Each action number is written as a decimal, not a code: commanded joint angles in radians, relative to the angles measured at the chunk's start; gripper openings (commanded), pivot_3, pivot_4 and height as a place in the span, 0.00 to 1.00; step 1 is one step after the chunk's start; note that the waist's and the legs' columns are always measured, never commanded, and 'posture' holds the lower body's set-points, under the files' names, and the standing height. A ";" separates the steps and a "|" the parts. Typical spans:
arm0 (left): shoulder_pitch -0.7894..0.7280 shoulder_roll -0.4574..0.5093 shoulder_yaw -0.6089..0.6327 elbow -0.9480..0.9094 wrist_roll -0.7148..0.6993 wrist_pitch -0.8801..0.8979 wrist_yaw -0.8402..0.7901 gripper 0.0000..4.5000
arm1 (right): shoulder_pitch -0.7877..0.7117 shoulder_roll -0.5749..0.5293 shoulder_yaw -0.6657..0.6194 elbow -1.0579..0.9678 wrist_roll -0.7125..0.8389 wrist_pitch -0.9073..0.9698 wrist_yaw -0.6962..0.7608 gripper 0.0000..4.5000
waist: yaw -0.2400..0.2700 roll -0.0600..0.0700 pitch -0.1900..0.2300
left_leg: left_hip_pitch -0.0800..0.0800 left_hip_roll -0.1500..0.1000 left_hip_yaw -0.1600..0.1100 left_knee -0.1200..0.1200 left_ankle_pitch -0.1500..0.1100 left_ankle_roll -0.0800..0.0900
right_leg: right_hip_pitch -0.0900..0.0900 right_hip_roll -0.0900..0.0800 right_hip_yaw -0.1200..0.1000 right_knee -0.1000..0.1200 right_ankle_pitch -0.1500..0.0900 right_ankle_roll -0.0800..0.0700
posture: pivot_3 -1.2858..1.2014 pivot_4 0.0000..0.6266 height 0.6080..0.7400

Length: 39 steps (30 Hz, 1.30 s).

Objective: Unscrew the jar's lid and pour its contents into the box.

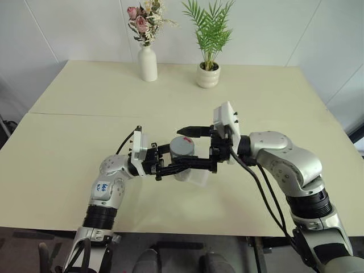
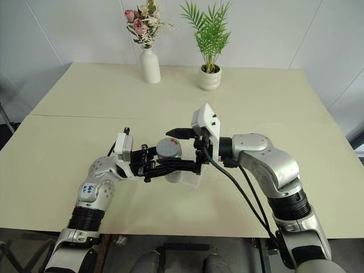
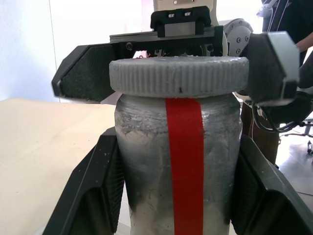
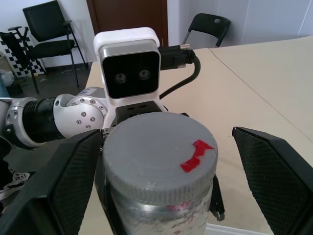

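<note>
Left fingers (image 3: pixel 98 191) are clamping my jar (image 3: pixel 178 166) by its body; right fingers (image 4: pixel 274 176) are spreading wide, flanking the lid (image 4: pixel 159 152) untouched. I'm reading no writing.

One jar (image 1: pixel 182 152) with one lid (image 4: pixel 159 144), one clear box (image 1: pixel 199 177), one white flower vase (image 1: pixel 148 63) and one potted plant (image 1: pixel 208 74) sit over one table (image 1: pixel 85 131), attended by two grippers, left (image 1: pixel 170 168) and right (image 1: pixel 187 149); three chairs appear in the right wrist view.

A white vase of pink flowers (image 1: pixel 148 61) and a potted green palm (image 1: pixel 208 73) stand side by side at the table's (image 1: pixel 85 114) far edge.
</note>
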 commanded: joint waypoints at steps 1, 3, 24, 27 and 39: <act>-0.005 -0.001 0.001 -0.029 -0.021 -0.011 -0.007 0.53 | -0.034 0.020 0.003 -0.004 -0.020 -0.023 -0.012 1.00 | -0.001 0.000 0.000 | 0.000 0.000 0.000 0.000 0.000 0.000 | 0.000 0.000 0.000 0.000 0.000 0.000 | 0.52 0.24 1.00; -0.006 -0.003 0.000 -0.029 -0.021 -0.012 -0.006 0.53 | -0.039 0.033 0.001 0.004 -0.027 -0.025 -0.020 1.00 | -0.001 0.000 0.000 | 0.000 0.000 0.000 0.000 0.000 0.000 | 0.000 0.000 0.000 0.000 0.000 0.000 | 0.52 0.24 1.00; -0.001 -0.003 -0.003 -0.041 -0.024 -0.003 0.002 0.53 | -0.031 -0.002 -0.065 0.007 -0.020 -0.028 -0.020 1.00 | 0.000 0.000 0.000 | 0.000 0.000 0.000 0.000 0.000 0.000 | 0.000 0.000 0.000 0.000 0.000 0.000 | 0.52 0.24 1.00; 0.000 -0.003 -0.005 -0.044 -0.025 -0.003 0.004 0.53 | -0.029 -0.016 -0.073 0.003 -0.013 -0.029 -0.014 1.00 | -0.001 0.000 0.000 | 0.000 0.000 0.000 0.000 0.000 0.000 | 0.000 0.000 0.000 0.000 0.000 0.000 | 0.52 0.24 1.00; 0.006 -0.003 -0.010 -0.043 -0.023 -0.005 0.006 0.53 | -0.010 -0.071 -0.095 -0.013 0.030 -0.018 0.011 1.00 | 0.000 0.000 0.000 | 0.000 0.000 0.000 0.000 0.000 0.000 | 0.000 0.000 0.000 0.000 0.000 0.000 | 0.52 0.24 1.00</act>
